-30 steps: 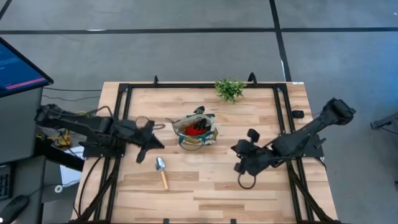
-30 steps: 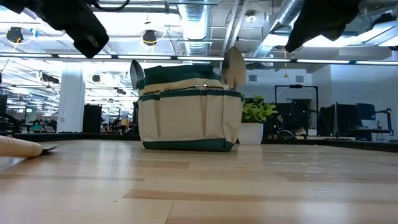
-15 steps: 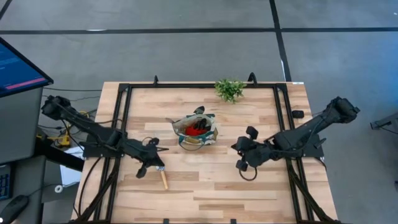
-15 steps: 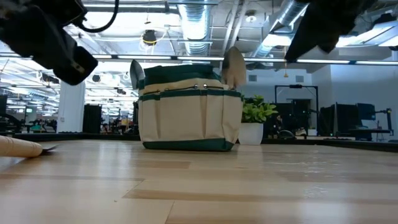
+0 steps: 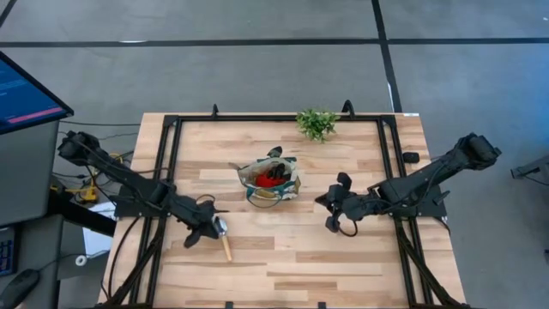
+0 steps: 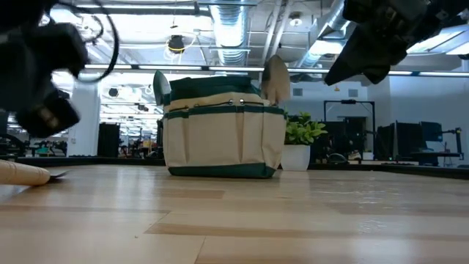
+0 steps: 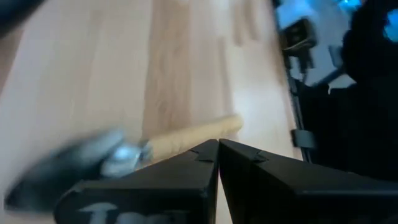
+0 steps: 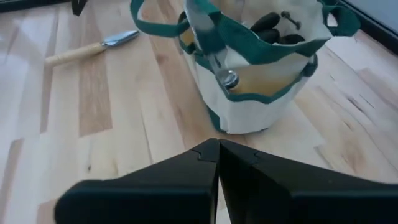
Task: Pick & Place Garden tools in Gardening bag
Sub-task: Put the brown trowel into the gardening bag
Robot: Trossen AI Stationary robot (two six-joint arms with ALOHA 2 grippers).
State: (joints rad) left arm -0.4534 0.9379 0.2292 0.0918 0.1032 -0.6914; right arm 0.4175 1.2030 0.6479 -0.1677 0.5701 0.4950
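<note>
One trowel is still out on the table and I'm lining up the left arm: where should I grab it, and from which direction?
Take the trowel by its wooden handle, coming straight down from above. It lies flat on the table with clear wood around it, blade toward the gardening bag. The left gripper, fingers shut, is over the blade end, so open it and shift toward the table's front edge.

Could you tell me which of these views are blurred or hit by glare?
Left wrist view: the trowel on the table is smeared by blur, its blade worst. Low view: bright ceiling lights wash out the top, and the left gripper is a soft dark shape. High view and right wrist view: sharp, the bag clear.
</note>
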